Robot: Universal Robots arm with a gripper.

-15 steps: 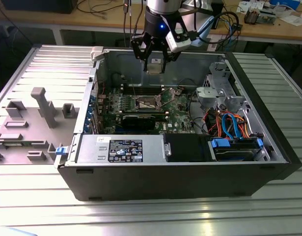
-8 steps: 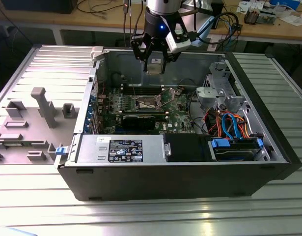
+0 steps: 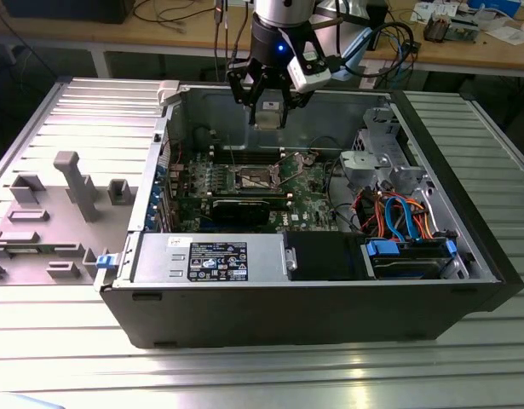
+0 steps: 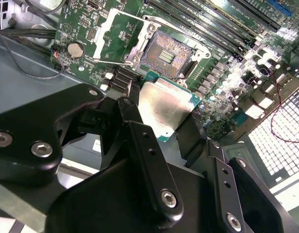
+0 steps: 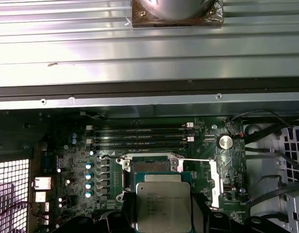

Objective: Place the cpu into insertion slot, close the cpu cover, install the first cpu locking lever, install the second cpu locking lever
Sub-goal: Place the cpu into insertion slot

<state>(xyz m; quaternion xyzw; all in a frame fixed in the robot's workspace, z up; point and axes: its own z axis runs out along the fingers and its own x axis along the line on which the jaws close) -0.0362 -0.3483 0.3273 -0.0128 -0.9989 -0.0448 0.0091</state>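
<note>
My gripper (image 3: 267,115) hangs above the open computer case, shut on the cpu (image 3: 267,109). In both wrist views the cpu (image 4: 164,109) (image 5: 164,204) is a flat silver-topped square with a green edge, clamped between the black fingers (image 4: 134,121). It hovers apart from the board, just beside the insertion slot (image 4: 168,53) (image 5: 149,166) (image 3: 251,179). That slot is uncovered, its dark contact field showing. The cpu cover (image 4: 113,41) (image 5: 200,182), a silver frame, is swung open to one side of the slot.
Long black memory slots (image 3: 253,158) run behind the socket, and a black graphics card (image 3: 240,207) lies in front of it. A power supply (image 3: 215,260) and a drive cage with blue and orange cables (image 3: 402,221) fill the near side. Grey fixtures (image 3: 70,192) stand outside the case.
</note>
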